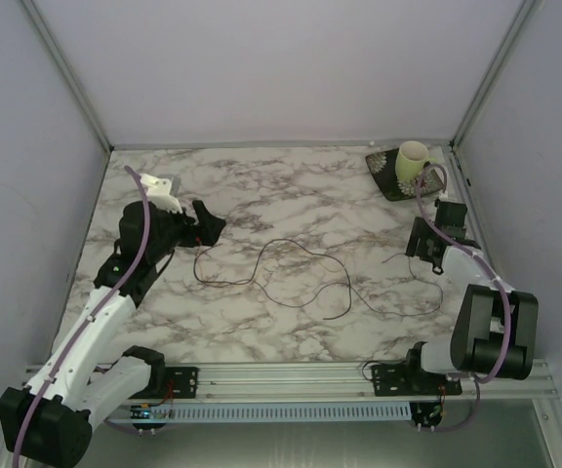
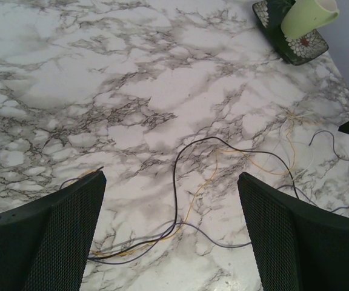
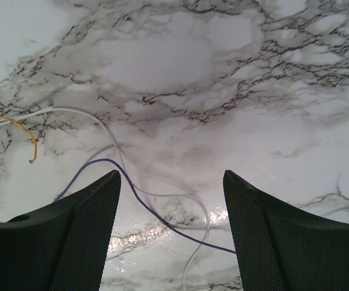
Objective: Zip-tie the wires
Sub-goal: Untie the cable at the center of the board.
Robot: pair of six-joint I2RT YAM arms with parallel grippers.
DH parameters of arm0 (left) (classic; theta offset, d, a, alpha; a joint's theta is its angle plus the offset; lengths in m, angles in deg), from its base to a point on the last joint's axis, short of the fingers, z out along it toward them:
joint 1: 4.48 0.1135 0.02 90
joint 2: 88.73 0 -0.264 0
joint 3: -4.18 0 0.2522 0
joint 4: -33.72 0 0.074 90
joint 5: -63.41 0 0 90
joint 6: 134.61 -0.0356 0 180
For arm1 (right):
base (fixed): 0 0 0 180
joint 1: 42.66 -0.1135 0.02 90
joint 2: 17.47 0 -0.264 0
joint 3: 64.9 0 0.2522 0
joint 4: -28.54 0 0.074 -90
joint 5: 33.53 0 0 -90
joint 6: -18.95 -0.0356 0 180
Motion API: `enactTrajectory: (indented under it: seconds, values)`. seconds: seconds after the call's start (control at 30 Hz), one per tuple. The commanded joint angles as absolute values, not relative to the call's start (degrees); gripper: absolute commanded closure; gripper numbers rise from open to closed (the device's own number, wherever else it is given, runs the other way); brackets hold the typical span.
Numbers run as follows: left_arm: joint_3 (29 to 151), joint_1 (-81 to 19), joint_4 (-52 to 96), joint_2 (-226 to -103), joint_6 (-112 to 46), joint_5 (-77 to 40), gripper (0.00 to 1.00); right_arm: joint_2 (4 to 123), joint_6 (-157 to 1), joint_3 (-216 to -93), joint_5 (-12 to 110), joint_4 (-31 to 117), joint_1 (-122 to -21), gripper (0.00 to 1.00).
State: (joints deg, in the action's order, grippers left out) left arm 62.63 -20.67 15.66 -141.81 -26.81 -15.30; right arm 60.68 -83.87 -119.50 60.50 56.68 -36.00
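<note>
Several thin wires [image 1: 291, 268] curl in loose loops across the middle of the marble table. My left gripper [image 1: 206, 222] hovers at their left end, open; in its wrist view black, yellow and purple strands [image 2: 176, 206] run between the wide-apart fingers [image 2: 47, 236]. My right gripper [image 1: 420, 255] is open at the wires' right end; its wrist view shows a purple strand [image 3: 156, 215] and a white strand [image 3: 202, 212] lying between the fingers [image 3: 277, 236], and a yellow end [image 3: 32, 145] at the left. No zip tie is visible.
A pale green mug [image 1: 413, 163] sits on a dark flowered coaster [image 1: 390, 177] at the back right corner; both also show in the left wrist view [image 2: 305, 15]. Grey walls with metal frame posts enclose the table. A rail [image 1: 291, 380] runs along the near edge.
</note>
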Motion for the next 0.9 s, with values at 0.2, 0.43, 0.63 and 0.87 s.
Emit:
enactTrajectory:
  seconds: [0.2, 0.43, 0.63, 0.87]
  values:
    - [57.71, -20.52, 23.43, -141.25, -26.32, -18.45, 0.09, 57.70, -86.42, -121.49, 59.96, 58.69, -32.30, 0.32]
    - [57.09, -20.52, 25.43, -143.30, -26.30, -20.10, 0.09, 54.75, -86.24, -119.43, 59.47, 59.75, -29.86, 0.33]
    - [56.18, -20.52, 28.98, -146.04, -25.63, -19.47, 0.09, 56.53, -85.17, -120.45, 53.40, 58.44, -30.04, 0.39]
    - [57.77, -20.54, 29.17, -149.53, -27.18, -17.39, 0.09, 63.02, -85.85, -124.14, 52.49, 57.21, -33.34, 0.41]
